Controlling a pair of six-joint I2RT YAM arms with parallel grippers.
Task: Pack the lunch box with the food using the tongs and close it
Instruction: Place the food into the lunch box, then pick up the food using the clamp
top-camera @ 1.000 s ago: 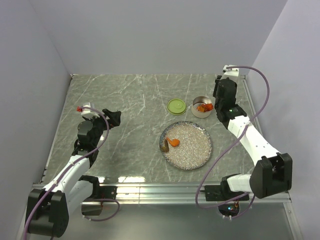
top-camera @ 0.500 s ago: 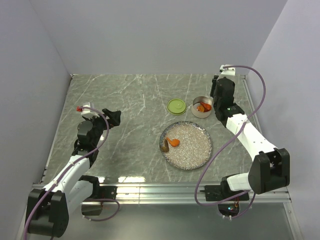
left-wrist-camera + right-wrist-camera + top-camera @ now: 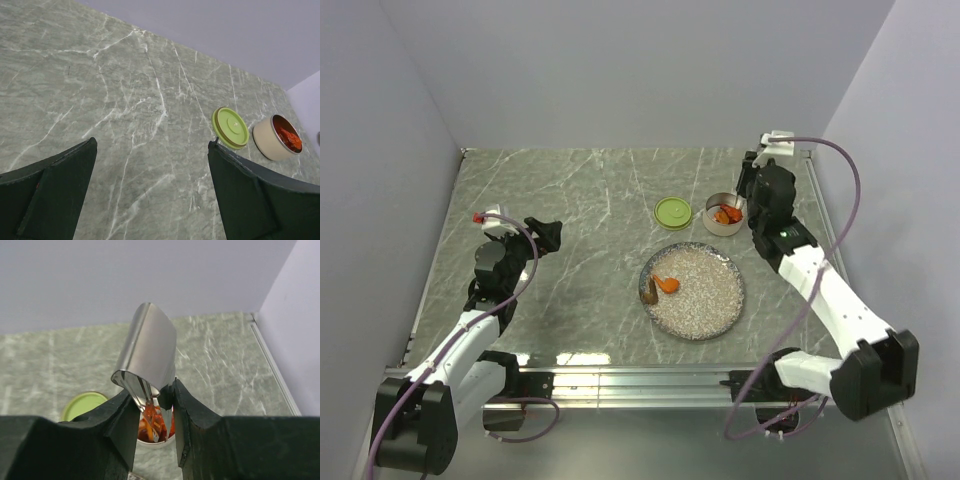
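Note:
The lunch box point(image 3: 722, 214) is a small steel tin at the back right, its lime-green lid point(image 3: 672, 212) lying flat to its left. My right gripper point(image 3: 744, 197) hovers at the tin's right rim, shut on the shiny tongs point(image 3: 149, 352). The tong tips reach down into the tin point(image 3: 159, 440) among orange-red food point(image 3: 151, 423). An orange piece point(image 3: 666, 284) and a dark brown piece point(image 3: 648, 294) lie on the speckled plate point(image 3: 715, 300). My left gripper point(image 3: 546, 235) stands open over bare table at the left, nothing between its fingers point(image 3: 55, 192).
The left wrist view shows the lid point(image 3: 230, 127) and the tin point(image 3: 270, 143) far ahead to the right. The right wall and the table's metal edge point(image 3: 272, 365) run to the right of the tin. The plate sits just in front of tin and lid.
The right arm's elbow has swung outward to the right and its wrist has turned slightly, staying above the tin with the tongs held. The left arm has not moved.

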